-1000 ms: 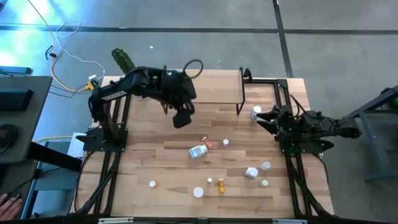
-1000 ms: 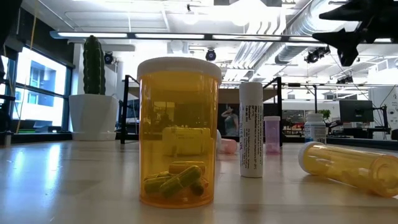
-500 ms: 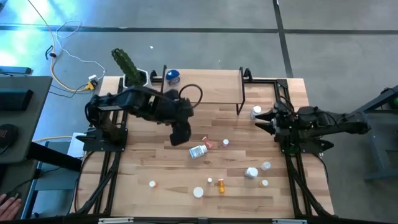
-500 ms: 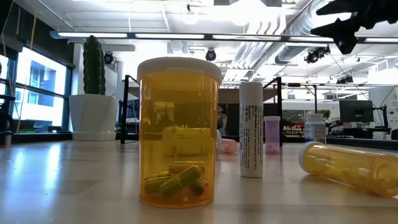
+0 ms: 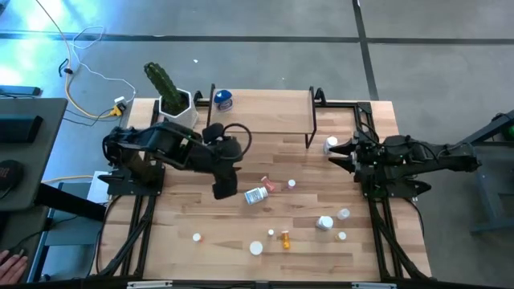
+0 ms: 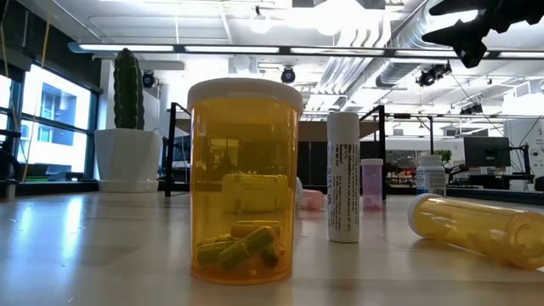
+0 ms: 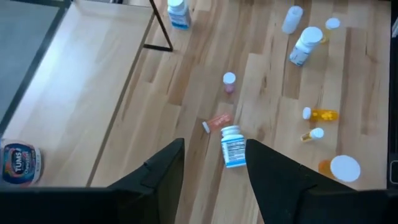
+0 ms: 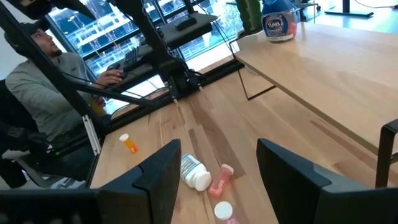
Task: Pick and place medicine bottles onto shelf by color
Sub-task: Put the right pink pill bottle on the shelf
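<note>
From above, I am seeing the wooden table [image 5: 185, 217] carrying the shelf [image 5: 265, 111], bottles scattered below it. My left gripper [image 5: 224, 187] is hovering beside the white labelled bottle [image 5: 255, 195]; the right gripper [image 5: 336, 153] is waiting by the shelf's end. Left wrist: jaws are standing apart, empty. Right wrist: likewise spread, holding nothing.

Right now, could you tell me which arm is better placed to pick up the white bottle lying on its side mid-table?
Left: the left gripper hovers open beside the white bottle; the right gripper waits farther off.
</note>
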### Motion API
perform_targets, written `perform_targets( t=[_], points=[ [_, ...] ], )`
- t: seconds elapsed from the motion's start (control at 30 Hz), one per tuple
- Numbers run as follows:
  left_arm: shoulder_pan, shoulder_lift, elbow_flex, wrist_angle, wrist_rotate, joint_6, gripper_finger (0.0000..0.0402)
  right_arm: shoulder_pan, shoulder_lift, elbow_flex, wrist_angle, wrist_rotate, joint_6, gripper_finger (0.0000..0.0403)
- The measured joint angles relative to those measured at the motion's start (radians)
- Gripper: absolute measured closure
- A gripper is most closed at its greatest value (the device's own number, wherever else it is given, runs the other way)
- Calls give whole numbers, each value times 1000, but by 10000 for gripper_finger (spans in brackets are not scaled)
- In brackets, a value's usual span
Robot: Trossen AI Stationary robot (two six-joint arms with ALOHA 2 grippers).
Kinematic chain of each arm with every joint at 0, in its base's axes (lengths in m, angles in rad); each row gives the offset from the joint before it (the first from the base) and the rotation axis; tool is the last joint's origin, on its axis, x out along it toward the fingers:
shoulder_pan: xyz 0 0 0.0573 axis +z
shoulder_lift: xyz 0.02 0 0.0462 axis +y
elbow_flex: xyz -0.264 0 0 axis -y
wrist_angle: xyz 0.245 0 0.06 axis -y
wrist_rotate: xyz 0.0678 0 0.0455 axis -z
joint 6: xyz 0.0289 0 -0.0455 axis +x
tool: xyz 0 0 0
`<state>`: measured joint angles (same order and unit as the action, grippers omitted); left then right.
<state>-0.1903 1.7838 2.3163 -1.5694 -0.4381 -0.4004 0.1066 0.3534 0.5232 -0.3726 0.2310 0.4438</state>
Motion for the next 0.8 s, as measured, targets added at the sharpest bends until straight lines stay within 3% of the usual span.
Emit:
perform_targets(
  t=[0.2, 0.43, 0.8],
  points=[
    [-24, -179, -279, 22, -23, -115, 266, 0, 0, 0, -5, 0, 0, 202],
    [-30, -411, -608, 232, -27, -189, 280, 0, 0, 0, -5, 0, 14, 202],
    [-91, -643, -973, 453, -93, -237, 282, 0, 18, 0, 9, 1, 108, 202]
  ],
)
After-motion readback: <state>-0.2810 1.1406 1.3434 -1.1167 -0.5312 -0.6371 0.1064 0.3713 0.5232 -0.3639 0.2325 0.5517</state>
